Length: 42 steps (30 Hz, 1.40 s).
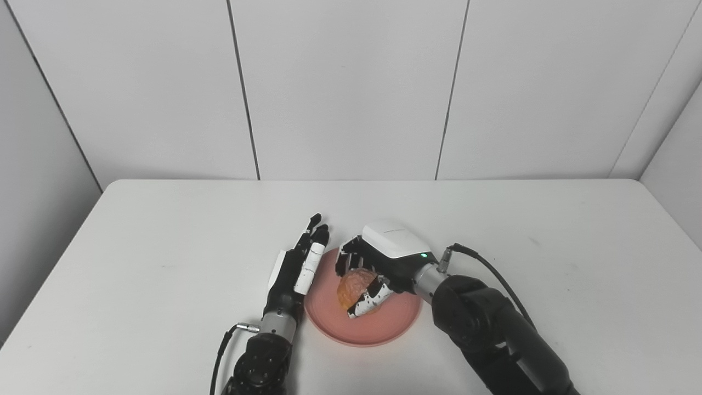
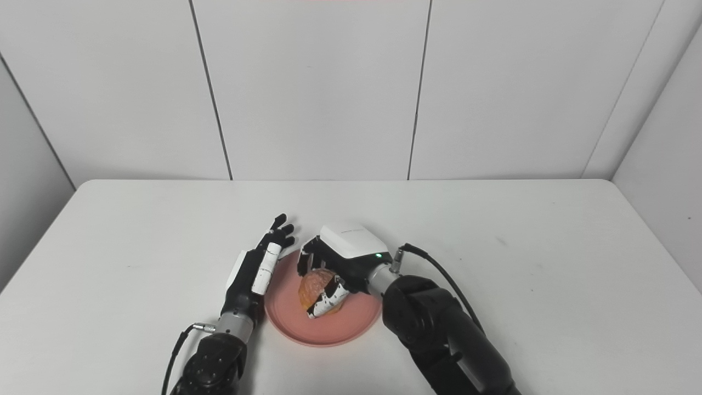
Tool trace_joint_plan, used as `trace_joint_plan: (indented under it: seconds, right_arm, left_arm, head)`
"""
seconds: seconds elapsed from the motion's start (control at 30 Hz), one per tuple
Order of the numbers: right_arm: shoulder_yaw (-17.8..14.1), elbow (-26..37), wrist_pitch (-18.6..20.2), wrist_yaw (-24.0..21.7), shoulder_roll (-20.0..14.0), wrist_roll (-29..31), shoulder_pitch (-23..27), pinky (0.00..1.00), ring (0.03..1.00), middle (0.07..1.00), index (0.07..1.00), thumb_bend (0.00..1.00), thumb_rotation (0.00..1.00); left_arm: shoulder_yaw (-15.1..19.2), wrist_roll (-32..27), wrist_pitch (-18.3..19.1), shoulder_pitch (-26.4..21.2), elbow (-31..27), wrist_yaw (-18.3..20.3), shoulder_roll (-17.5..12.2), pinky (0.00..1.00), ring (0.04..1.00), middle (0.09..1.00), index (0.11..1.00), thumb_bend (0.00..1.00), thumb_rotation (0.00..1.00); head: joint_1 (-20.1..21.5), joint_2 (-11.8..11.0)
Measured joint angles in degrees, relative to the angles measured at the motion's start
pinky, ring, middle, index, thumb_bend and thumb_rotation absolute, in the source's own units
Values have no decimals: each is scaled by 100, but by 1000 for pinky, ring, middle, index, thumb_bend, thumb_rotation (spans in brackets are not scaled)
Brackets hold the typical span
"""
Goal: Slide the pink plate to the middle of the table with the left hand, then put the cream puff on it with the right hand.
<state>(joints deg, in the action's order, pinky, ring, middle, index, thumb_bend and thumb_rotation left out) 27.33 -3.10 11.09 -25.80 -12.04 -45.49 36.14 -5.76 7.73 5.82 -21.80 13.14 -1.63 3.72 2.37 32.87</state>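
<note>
A pink plate (image 1: 378, 326) lies on the white table near its front middle. Over the plate my right hand (image 1: 378, 263) is shut on the golden-brown cream puff (image 1: 354, 288), fingers curled over its top and thumb under its side. I cannot tell whether the puff touches the plate. My left hand (image 1: 299, 263) rests edge-on against the plate's left rim, open with its fingers stretched straight toward the back of the table, holding nothing. The same scene shows in the right eye view: the plate (image 2: 340, 329), the puff (image 2: 315, 285), the left hand (image 2: 260, 266).
The white table (image 1: 164, 247) reaches to grey wall panels behind and at both sides. A black cable (image 1: 493, 271) loops from my right wrist, and another (image 1: 219, 351) runs from my left wrist.
</note>
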Motion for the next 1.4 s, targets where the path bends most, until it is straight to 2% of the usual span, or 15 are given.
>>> trace_joint_plan:
  seconds: [0.03, 0.17, 0.27, 0.63, 0.83, 0.93, 1.0, 1.13, 1.17, 1.27, 1.4]
  right_arm:
    - [0, 8, 25, -65, -2, -18, 0, 521, 639, 674, 653, 895, 260]
    - [3, 63, 87, -241, -32, -111, 0, 630, 732, 752, 717, 994, 387]
    - [5, 98, 88, -295, -59, -122, 0, 685, 783, 792, 748, 1000, 442]
    - [-7, 96, 84, -315, -159, -106, -1, 727, 813, 803, 745, 1000, 454]
    - [-55, 150, 80, -232, -183, -67, -15, 691, 783, 775, 726, 1000, 468]
    - [-160, 280, 79, -126, -182, 16, -70, 666, 758, 759, 717, 1000, 487]
    - [-338, 427, 79, 27, -161, 161, -165, 620, 743, 773, 720, 974, 496]
    - [-745, 633, 70, 461, -48, 512, -431, 627, 739, 773, 726, 936, 531]
    - [-818, 642, 59, 582, -16, 594, -474, 610, 729, 772, 731, 892, 606]
    - [-1207, 617, -174, 1242, 217, 923, -721, 617, 733, 767, 733, 807, 743]
    - [-1671, 140, -834, 2156, 638, 1550, -960, 651, 734, 754, 740, 748, 793]
  left_arm:
    - [-4, 0, -13, 0, 6, 0, -4, 871, 914, 939, 941, 930, 1000]
    - [-31, 1, -107, -2, 61, 2, -42, 868, 920, 949, 944, 926, 1000]
    - [-58, 4, -120, -4, 62, 9, -78, 859, 909, 945, 940, 922, 1000]
    - [-69, 18, -3, -4, -4, 8, -74, 829, 874, 885, 933, 925, 1000]
    - [-69, 24, -3, -4, -4, 8, -73, 832, 873, 870, 936, 925, 1000]
    - [-53, 10, -1, -4, -5, 9, -66, 795, 866, 873, 929, 935, 1000]
    - [-18, -10, 38, -4, -21, 8, -35, 744, 869, 872, 919, 939, 1000]
    - [62, -13, 222, -62, -53, 3, -18, 740, 901, 873, 914, 933, 1000]
    - [82, -13, 229, -65, -52, 2, -18, 757, 888, 898, 915, 932, 997]
    - [89, -11, 205, -67, -42, -11, 0, 764, 870, 894, 919, 923, 999]
    - [108, 43, -35, -91, 94, -235, 18, 773, 864, 887, 919, 940, 1000]
  head:
    - [0, 0]
    - [0, 0]
    - [9, 0]
    - [18, 0]
    - [26, 0]
    - [18, 0]
    - [18, 9]
    - [26, 0]
    - [26, 0]
    - [26, 9]
    - [18, 9]
